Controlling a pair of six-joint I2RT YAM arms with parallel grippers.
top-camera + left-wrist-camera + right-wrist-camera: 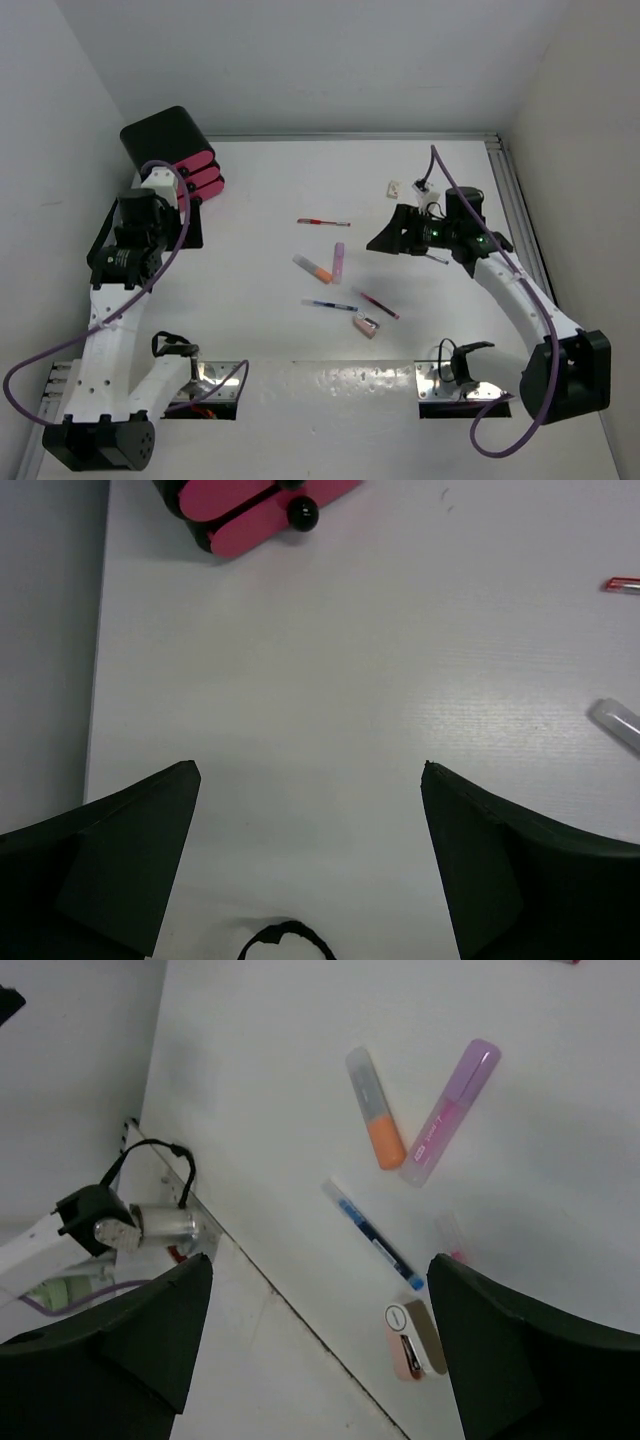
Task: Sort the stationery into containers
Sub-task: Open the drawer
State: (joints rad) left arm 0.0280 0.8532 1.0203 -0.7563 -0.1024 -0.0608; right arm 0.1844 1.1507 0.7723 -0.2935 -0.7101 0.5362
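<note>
The black cabinet (160,138) with pink drawers (197,171) stands at the far left; the drawers (250,515) and a black knob (302,513) show at the top of the left wrist view. My left gripper (190,226) (310,780) is open and empty just in front of it. Mid-table lie a red pen (323,222), a lilac marker (339,262) (450,1110), an orange-and-white marker (313,267) (373,1110), a blue pen (330,305) (372,1240), a second red pen (375,303) and a pinkish block (366,326) (412,1340). My right gripper (378,242) (320,1270) is open and empty above the table, right of them.
A small white block (394,187) lies at the far right-centre. A metal rail (515,210) runs along the right edge. Metal mounting plates (330,378) and looping cables sit at the near edge. White walls close in the left, back and right.
</note>
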